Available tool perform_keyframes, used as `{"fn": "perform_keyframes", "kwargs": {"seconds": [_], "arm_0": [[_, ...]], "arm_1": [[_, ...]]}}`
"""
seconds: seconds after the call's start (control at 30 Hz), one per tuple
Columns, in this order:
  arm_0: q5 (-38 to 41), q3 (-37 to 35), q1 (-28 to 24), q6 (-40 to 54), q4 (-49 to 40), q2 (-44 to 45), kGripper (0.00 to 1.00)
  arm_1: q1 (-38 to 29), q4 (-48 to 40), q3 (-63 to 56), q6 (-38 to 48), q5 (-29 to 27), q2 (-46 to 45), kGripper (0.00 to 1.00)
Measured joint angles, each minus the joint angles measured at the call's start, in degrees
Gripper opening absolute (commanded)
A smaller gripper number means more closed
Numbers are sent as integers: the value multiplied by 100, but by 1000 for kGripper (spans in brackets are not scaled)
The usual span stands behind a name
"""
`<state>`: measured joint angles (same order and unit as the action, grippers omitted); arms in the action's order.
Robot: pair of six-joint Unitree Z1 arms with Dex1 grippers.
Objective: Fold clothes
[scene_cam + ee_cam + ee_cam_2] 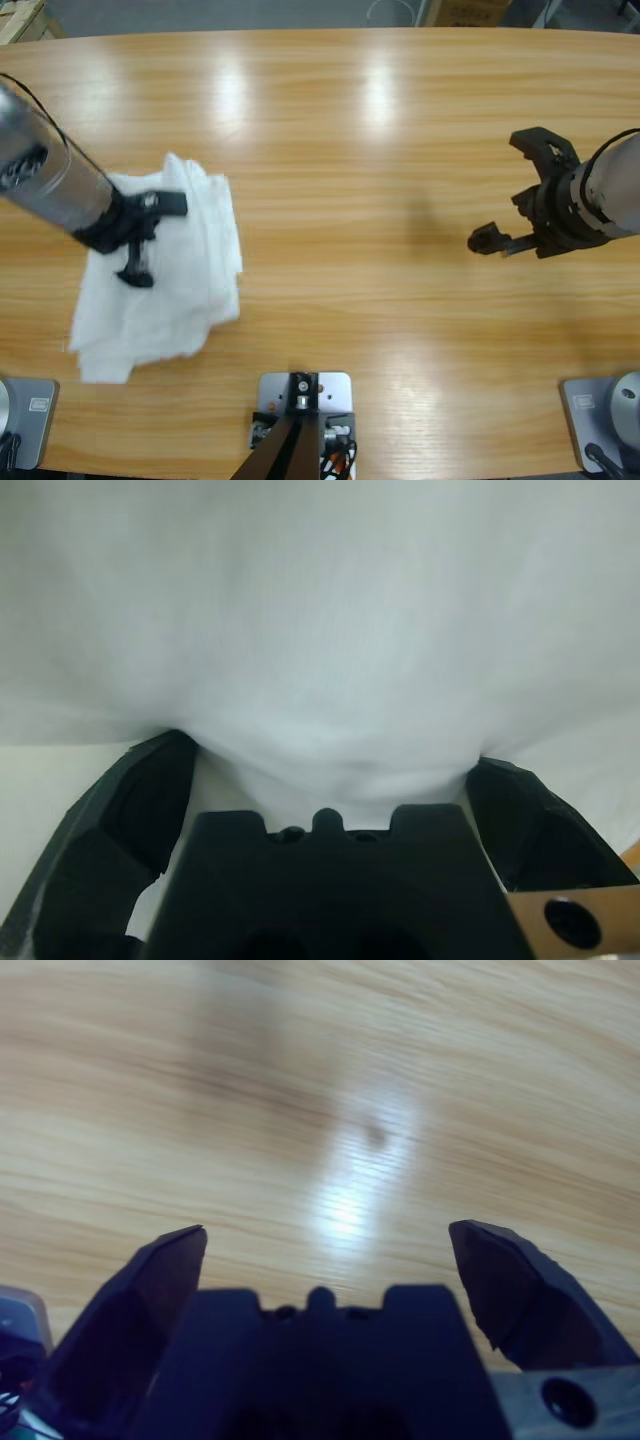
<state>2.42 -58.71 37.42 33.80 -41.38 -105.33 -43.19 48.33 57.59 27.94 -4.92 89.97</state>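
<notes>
1. Clothes lie as one white bundle on the wooden counter, toward its left end and nearer the front edge than the back.
2. Seen from the high view, the bundle is already gathered into a compact, roughly rectangular stack of several layers, narrower at its far end and wider toward the front. No sleeves or neck opening show, and no lettering or label can be made out.
3. The edges are not tidy: the front left corner sticks out in loose steps, and the right edge of the bundle is wavy, with one layer peeking beyond another.
4. My judgement: most of the folding looks done, and what is left is a final fold or a squaring-up of those uneven edges.
5. The left gripper sits on top of the bundle, near its far half. In the left wrist view its jaws stand apart with white cloth bulging between them and filling the view. They are not clamped on the fabric, and whether the tips press into it I cannot tell.
6. The right gripper hangs over bare wood well to the right of the bundle, touching nothing. Its jaws are spread wide, and the right wrist view shows only wood grain between them.
7. Nothing else lies on the counter beside the bundle.
</notes>
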Motion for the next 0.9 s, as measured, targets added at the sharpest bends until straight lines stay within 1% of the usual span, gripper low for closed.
{"fn": "perform_keyframes", "kwargs": {"seconds": [0.1,0.27,0.43,0.5,0.57,0.67,0.77,0.83,0.9], "arm_0": [[2,-458,-366,-379,3,-269,992],[2,-1403,-785,-1947,30,-827,998],[-3,-2729,-1519,-2960,54,-1561,996],[-24,-3522,-1811,-3165,-157,-1963,996],[-52,-4463,-2061,-3320,-596,-2420,991],[-69,-6095,-2338,-3474,-1469,-3173,991],[-78,-7678,-2500,-3583,-2218,-3883,991],[-78,-8503,-2568,-3761,-2543,-4257,991],[-78,-8973,-2633,-3999,-2738,-4502,991]], "arm_1": [[123,-4,10,-24,0,78,1000],[377,-39,137,-189,12,277,1000],[573,-40,385,-306,88,494,1000],[663,-40,462,-355,135,619,1000],[733,-40,568,-390,161,754,1000],[815,-40,739,-442,191,931,1000],[871,-40,872,-480,195,1095,1000],[894,-40,915,-491,196,1213,1000],[905,-40,915,-495,196,1293,1000]]}}
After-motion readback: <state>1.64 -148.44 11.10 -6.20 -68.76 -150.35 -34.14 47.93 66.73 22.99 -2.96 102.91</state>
